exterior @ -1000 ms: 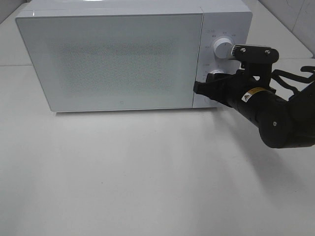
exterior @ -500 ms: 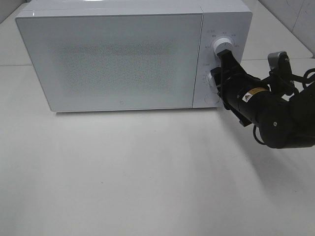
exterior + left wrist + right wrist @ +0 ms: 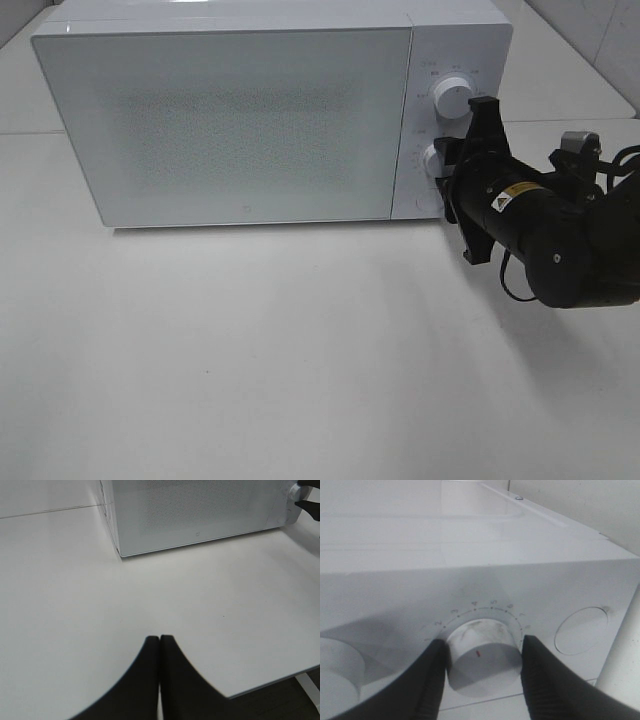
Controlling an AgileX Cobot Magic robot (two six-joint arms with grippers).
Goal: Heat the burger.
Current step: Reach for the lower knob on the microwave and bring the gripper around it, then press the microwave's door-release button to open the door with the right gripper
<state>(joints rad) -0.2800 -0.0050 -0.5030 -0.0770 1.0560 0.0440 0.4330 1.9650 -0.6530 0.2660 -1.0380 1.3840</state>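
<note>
The burger is out of view. The white microwave (image 3: pixel 240 120) stands at the back with its door closed. Its control panel has an upper knob (image 3: pixel 452 95) and a lower knob (image 3: pixel 437 158). My right gripper (image 3: pixel 447 170) is at the lower knob. In the right wrist view the gripper (image 3: pixel 484 647) has one finger (image 3: pixel 432 680) on each side of this knob (image 3: pixel 482 655), pressed against it. My left gripper (image 3: pixel 159 640) is shut and empty, above the bare table in front of the microwave's left corner (image 3: pixel 117 552).
The white table (image 3: pixel 250 350) stretches in front of the microwave. Its front edge (image 3: pixel 270 682) shows in the left wrist view. A round button (image 3: pixel 581 630) sits beside the gripped knob on the panel. The right arm's black body (image 3: pixel 560 230) fills the right side.
My right wrist has rolled about a quarter turn or more while staying at the control panel. Its fingers now sit around the lower knob. The left gripper has no earlier frame.
</note>
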